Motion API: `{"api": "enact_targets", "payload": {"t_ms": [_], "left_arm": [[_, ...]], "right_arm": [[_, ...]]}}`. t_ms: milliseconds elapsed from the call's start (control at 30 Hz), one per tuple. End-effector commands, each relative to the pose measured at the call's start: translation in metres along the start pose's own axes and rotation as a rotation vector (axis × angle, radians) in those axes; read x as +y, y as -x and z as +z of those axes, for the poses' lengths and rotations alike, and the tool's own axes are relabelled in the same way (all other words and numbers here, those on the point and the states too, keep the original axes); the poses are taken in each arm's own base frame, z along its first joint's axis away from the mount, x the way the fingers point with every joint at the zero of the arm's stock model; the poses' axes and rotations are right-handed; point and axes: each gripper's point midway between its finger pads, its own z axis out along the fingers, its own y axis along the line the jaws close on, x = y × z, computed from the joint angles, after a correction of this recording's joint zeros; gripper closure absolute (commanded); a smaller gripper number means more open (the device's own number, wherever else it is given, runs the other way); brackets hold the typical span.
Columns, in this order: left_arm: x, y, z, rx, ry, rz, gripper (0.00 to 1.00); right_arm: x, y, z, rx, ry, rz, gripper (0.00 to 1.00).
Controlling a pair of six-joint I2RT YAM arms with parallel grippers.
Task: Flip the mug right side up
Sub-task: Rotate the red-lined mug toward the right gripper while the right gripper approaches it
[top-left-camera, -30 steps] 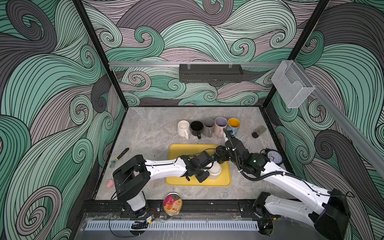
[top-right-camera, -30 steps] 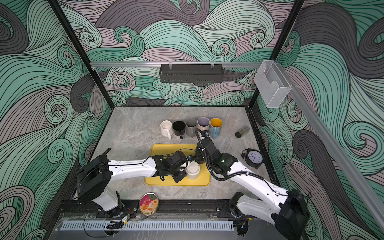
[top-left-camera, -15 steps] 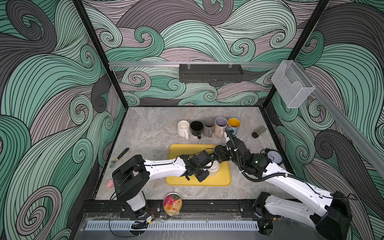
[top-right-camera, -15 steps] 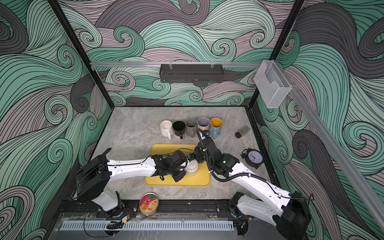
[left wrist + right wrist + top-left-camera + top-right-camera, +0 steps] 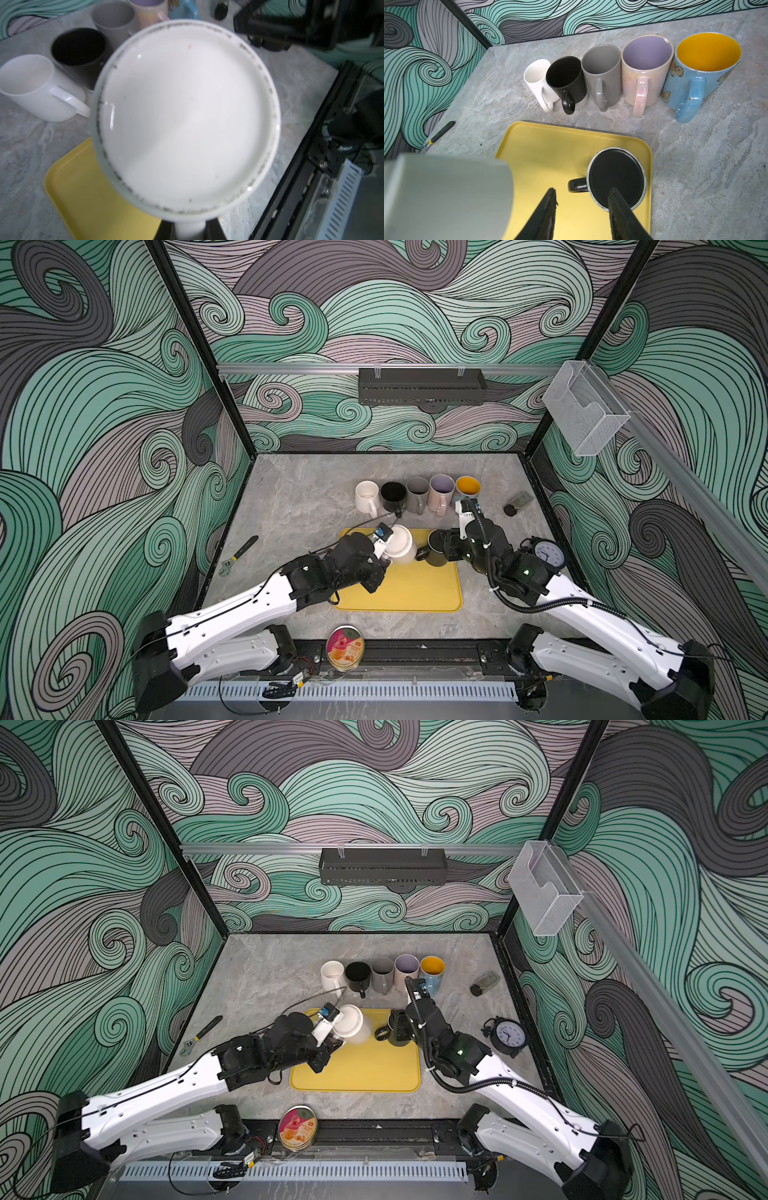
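my left gripper (image 5: 385,552) is clamped on the handle of the white mug (image 5: 401,543) and holds it in the air over the yellow tray (image 5: 415,593), with its base up and tilted. i judge it to be glazed ceramic: stiff, weighty for a pinch on the handle, slick and breakable, so it may swing in the jaws as i rotate. the handle looks like the best hold. the mug is plain glossy white with a scuffed grey ring round its base. my right gripper (image 5: 582,190) hangs open above the upside-down black mug (image 5: 616,176) at the tray's far right corner.
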Motion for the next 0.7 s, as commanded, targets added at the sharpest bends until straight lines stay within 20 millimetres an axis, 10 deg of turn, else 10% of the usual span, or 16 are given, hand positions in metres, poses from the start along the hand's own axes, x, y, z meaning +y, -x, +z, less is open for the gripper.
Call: {"api": "enact_targets", "payload": {"t_ms": [0, 300, 667], "left_arm": [[0.000, 0.072, -0.038, -0.348, -0.128, -0.167, 1.00], [-0.006, 0.147, -0.113, -0.742, -0.513, -0.364, 1.00], [-0.013, 0.171, -0.124, -0.798, -0.896, -0.535, 1.00]], "right_arm": [[0.018, 0.010, -0.004, -0.037, 0.109, 0.068, 0.57], [0.084, 0.026, -0.014, -0.077, 0.515, 0.217, 0.53], [0.150, 0.060, -0.043, -0.101, 0.914, 0.271, 0.47]]}}
